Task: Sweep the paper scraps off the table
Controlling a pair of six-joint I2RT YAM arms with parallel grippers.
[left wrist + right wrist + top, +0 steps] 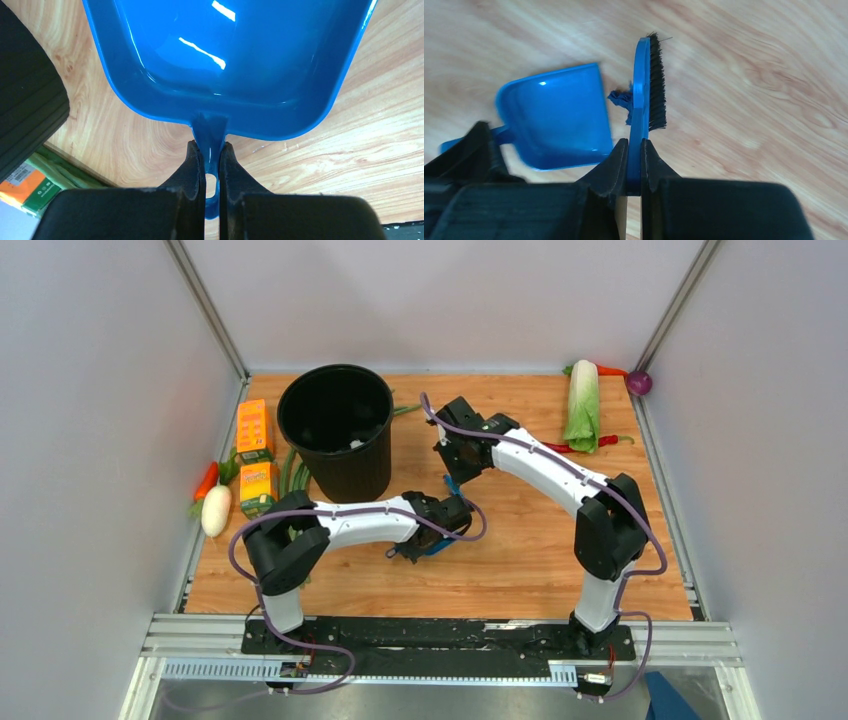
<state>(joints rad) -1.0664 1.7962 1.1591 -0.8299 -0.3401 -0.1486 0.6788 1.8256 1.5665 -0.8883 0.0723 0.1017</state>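
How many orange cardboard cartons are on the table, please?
2, both left of the black plastic bucket: one orange cardboard carton farther back, the other just in front of it. More could hide behind the bucket.

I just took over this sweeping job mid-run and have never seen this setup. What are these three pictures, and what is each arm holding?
These are two robot arms bolted at the near edge of a wooden table. The wide picture comes from a fixed camera above and behind them; the other two come from a camera on each wrist. The left gripper is shut on the handle of a blue dustpan. The right gripper is shut on a blue brush. A dark blue paper scrap lies between brush and dustpan. Farther back stand a black bucket, orange cartons and some vegetables.
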